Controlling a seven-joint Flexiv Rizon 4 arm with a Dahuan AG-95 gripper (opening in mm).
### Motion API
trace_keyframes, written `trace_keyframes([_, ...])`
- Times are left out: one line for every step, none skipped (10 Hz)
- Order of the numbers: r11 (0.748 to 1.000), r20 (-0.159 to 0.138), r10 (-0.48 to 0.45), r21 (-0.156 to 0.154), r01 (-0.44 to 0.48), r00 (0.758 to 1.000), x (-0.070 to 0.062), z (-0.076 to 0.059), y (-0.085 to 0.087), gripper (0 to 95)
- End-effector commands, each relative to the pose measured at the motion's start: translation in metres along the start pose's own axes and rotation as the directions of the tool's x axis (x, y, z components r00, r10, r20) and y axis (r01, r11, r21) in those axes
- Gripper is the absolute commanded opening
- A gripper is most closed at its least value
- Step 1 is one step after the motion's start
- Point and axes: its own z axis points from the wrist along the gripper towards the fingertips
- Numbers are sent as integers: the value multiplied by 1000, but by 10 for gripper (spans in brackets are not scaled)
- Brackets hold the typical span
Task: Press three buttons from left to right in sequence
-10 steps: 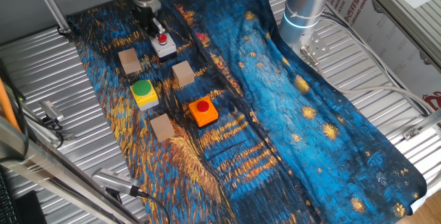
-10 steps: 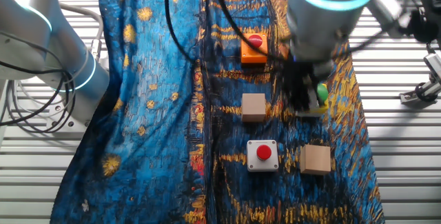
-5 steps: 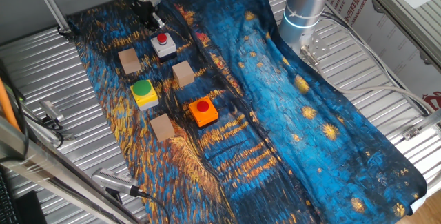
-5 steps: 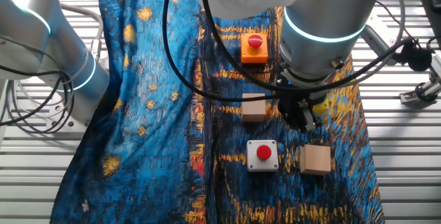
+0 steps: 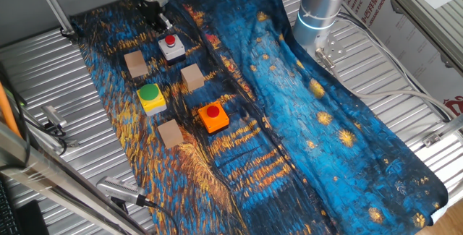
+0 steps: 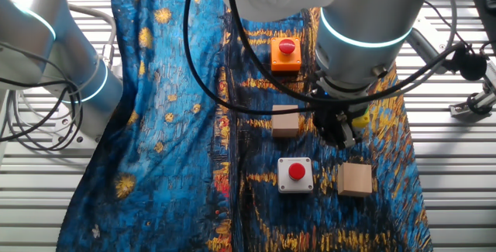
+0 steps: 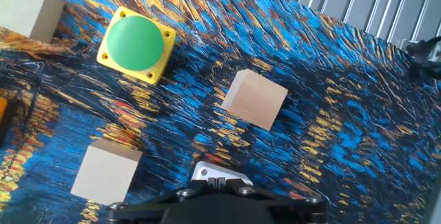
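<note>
Standing over the far end of the bench (image 5: 43,61), the end effector (image 5: 158,22) hangs just behind the white-based button (image 5: 171,47) with the red cap, and its fingers are pressed together. Going left to right in the one fixed view, a tan wooden cube (image 5: 135,64) sits at the left of the group, then the yellow-based button (image 5: 151,97) with its green cap, with a second cube (image 5: 170,133) nearer the front. The white-based button lies at the back, a third cube (image 5: 192,77) sits just right of it and a little forward, and the orange-based button (image 5: 213,117) with its red cap lies farthest right. All of it rests on a blue and gold painted cloth (image 5: 304,112) draped across the ribbed metal top. From the other fixed view the arm (image 6: 364,19) covers most of the yellow-based button, leaving only a sliver showing beside the wrist. In the hand view the green cap (image 7: 136,43) is at the upper left, apart from the cubes.
</note>
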Motion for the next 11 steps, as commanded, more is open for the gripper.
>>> trace_keyframes([1000,0,0,0,0,1000,0,0,0,0])
trace_keyframes([1000,0,0,0,0,1000,0,0,0,0])
trace_keyframes([1000,0,0,0,0,1000,0,0,0,0])
trace_keyframes([1000,0,0,0,0,1000,0,0,0,0])
trace_keyframes([1000,0,0,0,0,1000,0,0,0,0])
trace_keyframes([1000,0,0,0,0,1000,0,0,0,0])
trace_keyframes([1000,0,0,0,0,1000,0,0,0,0])
trace_keyframes([1000,0,0,0,0,1000,0,0,0,0])
trace_keyframes([1000,0,0,0,0,1000,0,0,0,0])
trace_keyframes([1000,0,0,0,0,1000,0,0,0,0])
trace_keyframes([975,-21,141,-173,-142,990,0,0,0,0])
